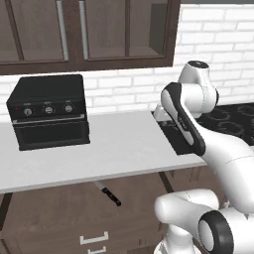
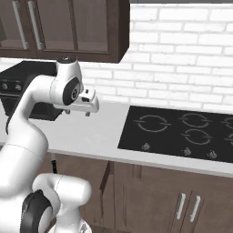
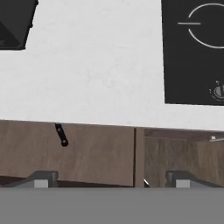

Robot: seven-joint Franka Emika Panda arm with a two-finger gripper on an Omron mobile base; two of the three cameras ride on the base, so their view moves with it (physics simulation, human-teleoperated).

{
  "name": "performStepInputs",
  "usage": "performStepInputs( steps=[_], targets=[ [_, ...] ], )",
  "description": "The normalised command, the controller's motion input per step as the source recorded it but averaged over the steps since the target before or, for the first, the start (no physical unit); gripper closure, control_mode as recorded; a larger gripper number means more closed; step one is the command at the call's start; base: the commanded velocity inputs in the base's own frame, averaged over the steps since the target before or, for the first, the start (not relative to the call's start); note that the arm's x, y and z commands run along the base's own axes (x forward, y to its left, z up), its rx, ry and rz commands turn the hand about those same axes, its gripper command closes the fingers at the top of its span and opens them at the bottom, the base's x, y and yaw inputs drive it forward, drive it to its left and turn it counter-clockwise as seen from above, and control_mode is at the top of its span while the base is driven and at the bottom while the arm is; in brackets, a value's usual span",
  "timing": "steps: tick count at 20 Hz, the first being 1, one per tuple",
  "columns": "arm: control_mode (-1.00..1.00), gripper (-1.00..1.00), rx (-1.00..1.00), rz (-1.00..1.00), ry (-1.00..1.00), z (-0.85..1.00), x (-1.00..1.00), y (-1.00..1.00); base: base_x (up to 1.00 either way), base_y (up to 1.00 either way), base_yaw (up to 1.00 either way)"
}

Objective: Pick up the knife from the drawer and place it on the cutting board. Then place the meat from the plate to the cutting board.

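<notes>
The drawer [image 1: 54, 208] stands pulled open under the white counter [image 1: 119, 149]. In it lies the knife [image 1: 108, 193], grey blade toward the counter and black handle toward me. In the hand view the knife [image 3: 61, 134] shows its black handle on the drawer floor [image 3: 96, 148], with the blade tucked under the counter's edge. My gripper [image 3: 111, 181] hangs open above the counter's front edge, right of the knife and well above it, its fingertips [image 3: 41, 178] wide apart with nothing between them. From the right base the gripper [image 2: 79, 111] hovers over the counter. The cutting board, plate and meat are out of view.
A black toaster oven [image 1: 49, 111] sits on the counter at the left. A black cooktop [image 2: 182, 132] is set into the counter at the right. Dark wall cabinets [image 1: 89, 30] hang above. Another drawer front with a pale handle lies below the open drawer.
</notes>
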Motion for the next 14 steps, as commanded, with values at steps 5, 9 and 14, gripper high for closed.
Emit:
performStepInputs(
  steps=[5, 9, 14],
  targets=[
    [1.00, -1.00, -0.02, 0.00, 0.01, -0.06, -0.11, 0.00, -0.10, 0.00, 0.00],
    [1.00, -1.00, 0.00, 0.00, 0.00, 0.00, 0.00, 0.00, -0.51, 0.02, 0.15],
    [1.00, -1.00, 0.00, 0.00, 0.00, 0.00, 0.00, 0.00, -0.76, -0.19, 0.47]
  ],
)
